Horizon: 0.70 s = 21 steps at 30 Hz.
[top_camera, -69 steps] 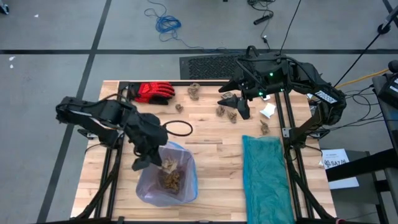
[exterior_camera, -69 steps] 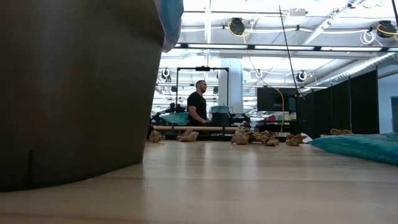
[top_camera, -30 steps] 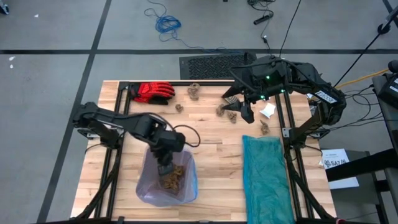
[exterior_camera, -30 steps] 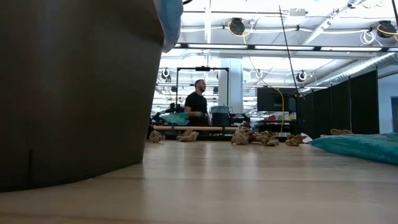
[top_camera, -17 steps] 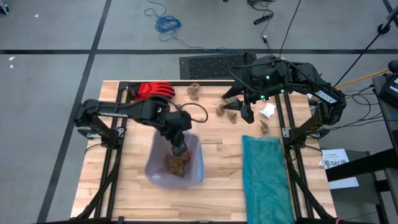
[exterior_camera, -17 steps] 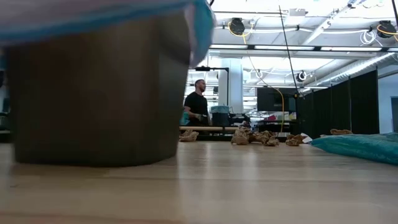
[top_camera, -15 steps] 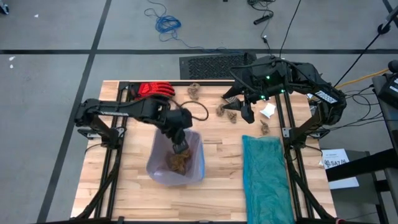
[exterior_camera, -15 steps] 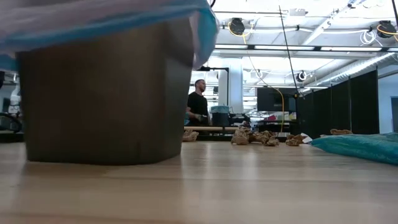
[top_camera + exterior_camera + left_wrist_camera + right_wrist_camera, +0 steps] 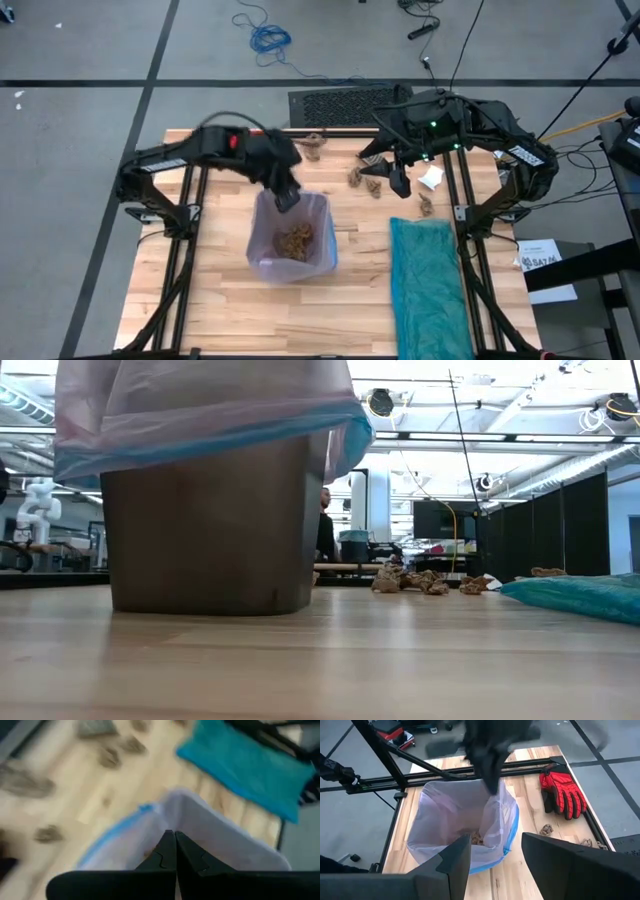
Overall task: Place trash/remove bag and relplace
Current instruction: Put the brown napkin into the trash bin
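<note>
Nearest the front edge, bare planks of the pale wooden butcher-block table (image 9: 340, 320). On its right side lies a flat teal-green plastic bag (image 9: 427, 285), long axis running front to back.

Mid-table stands the dark brown squarish bin (image 9: 210, 530), upright, mouth pointing straight up, lined with the thin see-through lilac-pink plastic liner with a blue hem (image 9: 291, 240); liner rim folded over the outside of the bin wall (image 9: 200, 415). Tan-brown crumpled paper lumps (image 9: 293, 243) sit at the bottom inside the liner.

Left gripper (image 9: 287, 197) is at the liner's far rim, fingers pressed fully together in the left wrist view (image 9: 172, 851), tips right at the plastic edge; whether plastic is pinched between them, can't tell. Left arm is motion-blurred, reaching in from the table's left.

Farther back, right gripper (image 9: 390, 180) hangs over the far-right part of the table, fingers (image 9: 455, 862) parted with nothing between them, pointed toward the bin.

Loose tan paper lumps (image 9: 362, 180) lie under and beside it; another lump (image 9: 313, 143) near the far edge; one more (image 9: 426, 205) just beyond the teal bag. White paper scrap (image 9: 431, 178) beside the right frame rail. Red work glove (image 9: 563, 790) lies at the far-left area, fingers pointing along the table.

Beyond the table, a person in dark top (image 9: 326, 535), mostly hidden by the bin.
</note>
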Each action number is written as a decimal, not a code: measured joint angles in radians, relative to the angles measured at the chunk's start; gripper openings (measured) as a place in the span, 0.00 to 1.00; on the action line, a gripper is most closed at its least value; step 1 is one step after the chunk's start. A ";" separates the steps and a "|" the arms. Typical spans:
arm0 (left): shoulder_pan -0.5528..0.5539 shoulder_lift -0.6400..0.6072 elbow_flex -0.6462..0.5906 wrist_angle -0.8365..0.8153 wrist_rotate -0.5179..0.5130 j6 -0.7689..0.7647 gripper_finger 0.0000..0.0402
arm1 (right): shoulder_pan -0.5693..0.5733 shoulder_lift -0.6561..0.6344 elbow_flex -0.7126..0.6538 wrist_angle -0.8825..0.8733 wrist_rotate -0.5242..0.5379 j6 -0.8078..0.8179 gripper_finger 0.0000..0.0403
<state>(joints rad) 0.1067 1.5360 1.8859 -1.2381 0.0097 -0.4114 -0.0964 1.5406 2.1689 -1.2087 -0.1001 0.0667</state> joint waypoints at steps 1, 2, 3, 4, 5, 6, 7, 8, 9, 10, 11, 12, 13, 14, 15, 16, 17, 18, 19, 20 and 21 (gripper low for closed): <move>0.012 -0.001 0.017 -0.009 -0.017 0.000 0.00 | 0.000 0.000 0.000 0.000 -0.001 -0.003 0.42; 0.027 -0.005 0.032 -0.018 -0.030 0.000 0.00 | 0.000 -0.002 0.000 0.001 0.000 -0.004 0.42; 0.045 -0.007 0.044 -0.039 -0.040 0.000 0.00 | -0.002 -0.002 0.000 0.003 0.000 -0.004 0.42; 0.068 -0.009 0.048 -0.062 -0.045 0.004 0.00 | -0.007 -0.002 0.000 0.008 -0.001 -0.004 0.42; 0.096 -0.010 0.048 -0.085 -0.053 0.010 0.00 | -0.011 -0.002 0.000 0.016 -0.001 -0.004 0.42; 0.126 -0.011 0.048 -0.112 -0.058 0.024 0.00 | -0.017 -0.002 0.000 0.025 -0.001 -0.003 0.42; 0.160 -0.010 0.043 -0.135 -0.062 0.045 0.00 | -0.026 -0.002 0.000 0.034 -0.001 0.000 0.42; 0.196 -0.010 0.031 -0.148 -0.064 0.071 0.00 | -0.035 -0.002 0.000 0.042 0.000 0.008 0.42; 0.234 -0.010 0.015 -0.149 -0.064 0.101 0.00 | -0.045 -0.001 0.000 0.054 0.000 0.022 0.42; 0.269 -0.006 0.001 -0.147 -0.057 0.138 0.00 | -0.058 0.000 0.000 0.070 0.000 0.036 0.42; 0.305 -0.001 -0.016 -0.143 -0.034 0.175 0.00 | -0.071 0.002 0.000 0.084 0.000 0.051 0.42; 0.338 0.001 -0.034 -0.138 -0.004 0.217 0.00 | -0.083 0.002 0.000 0.092 0.001 0.069 0.42; 0.371 0.002 -0.054 -0.133 0.029 0.264 0.00 | -0.096 0.004 0.000 0.097 0.001 0.087 0.42; 0.405 0.002 -0.073 -0.129 0.058 0.309 0.00 | -0.107 0.007 0.000 0.106 0.001 0.104 0.42; 0.437 0.002 -0.091 -0.123 0.082 0.351 0.00 | -0.119 0.008 0.000 0.109 0.001 0.119 0.42; 0.467 0.002 -0.110 -0.108 0.108 0.384 0.00 | -0.133 0.009 0.000 0.104 0.003 0.131 0.42; 0.495 0.002 -0.130 -0.091 0.138 0.415 0.00 | -0.143 0.012 0.000 0.105 0.009 0.140 0.42; 0.524 0.002 -0.153 -0.075 0.174 0.445 0.00 | -0.151 0.014 0.000 0.107 0.021 0.150 0.42; 0.548 0.002 -0.175 -0.055 0.207 0.468 0.00 | -0.162 0.016 0.000 0.106 0.032 0.159 0.42; 0.571 0.002 -0.198 -0.034 0.237 0.485 0.00 | -0.173 0.020 0.000 0.105 0.039 0.164 0.42; 0.593 0.002 -0.222 -0.018 0.268 0.501 0.00 | -0.184 0.023 0.000 0.106 0.047 0.170 0.42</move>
<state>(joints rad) 0.6995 1.5379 1.6641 -1.2556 0.2778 0.0892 -0.2804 1.5639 2.1693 -1.1028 -0.0532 0.2363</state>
